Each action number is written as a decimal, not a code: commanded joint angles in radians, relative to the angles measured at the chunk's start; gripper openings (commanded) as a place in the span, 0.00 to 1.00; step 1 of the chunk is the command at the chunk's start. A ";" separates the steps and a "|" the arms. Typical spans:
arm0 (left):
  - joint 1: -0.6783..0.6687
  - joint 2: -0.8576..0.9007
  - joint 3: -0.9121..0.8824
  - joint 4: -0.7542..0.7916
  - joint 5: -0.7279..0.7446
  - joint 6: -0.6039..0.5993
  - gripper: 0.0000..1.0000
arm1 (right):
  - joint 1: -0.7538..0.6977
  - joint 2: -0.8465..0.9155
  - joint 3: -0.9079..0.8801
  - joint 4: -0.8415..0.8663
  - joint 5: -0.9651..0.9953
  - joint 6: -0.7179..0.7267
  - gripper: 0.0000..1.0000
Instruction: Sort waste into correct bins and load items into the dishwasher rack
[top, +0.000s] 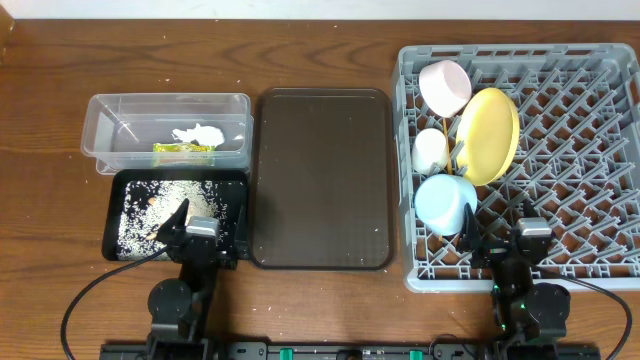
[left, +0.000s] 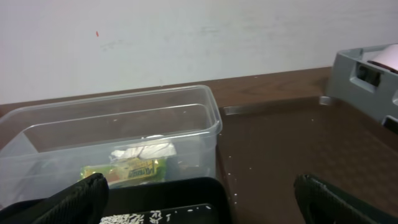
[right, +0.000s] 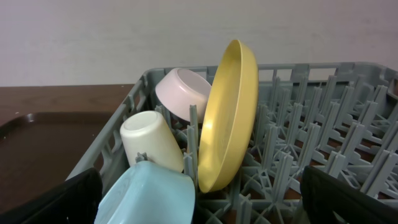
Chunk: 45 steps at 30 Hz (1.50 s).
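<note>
Overhead: left gripper (top: 205, 224), right gripper (top: 505, 240) both spread wide, empty. Wrapper (top: 183, 149), tissue (top: 198, 133) in clear tub (top: 100, 140); rice (top: 170, 205) in black tray (top: 118, 250); plate (top: 488, 135), pink bowl (top: 445, 85), blue bowl (top: 445, 203), cup (top: 431, 150) at left of rack (top: 600, 150). Looks finished: park arms near, clear of rims.

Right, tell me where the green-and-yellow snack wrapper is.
Overhead view, left side: the green-and-yellow snack wrapper lies inside the clear plastic rectangular tub, by its near wall, just in front of the crumpled white tissue.

Even bright light, soft shadows, wrist views slightly blurred.
</note>
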 joint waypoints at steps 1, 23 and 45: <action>0.032 -0.009 -0.016 -0.034 0.035 0.013 0.98 | -0.013 -0.005 -0.001 -0.004 0.000 -0.008 0.99; 0.048 -0.006 -0.016 -0.034 0.035 0.013 0.98 | -0.013 -0.005 -0.001 -0.004 0.000 -0.008 0.99; 0.048 -0.006 -0.016 -0.034 0.035 0.013 0.98 | -0.013 -0.005 -0.001 -0.004 0.000 -0.008 0.99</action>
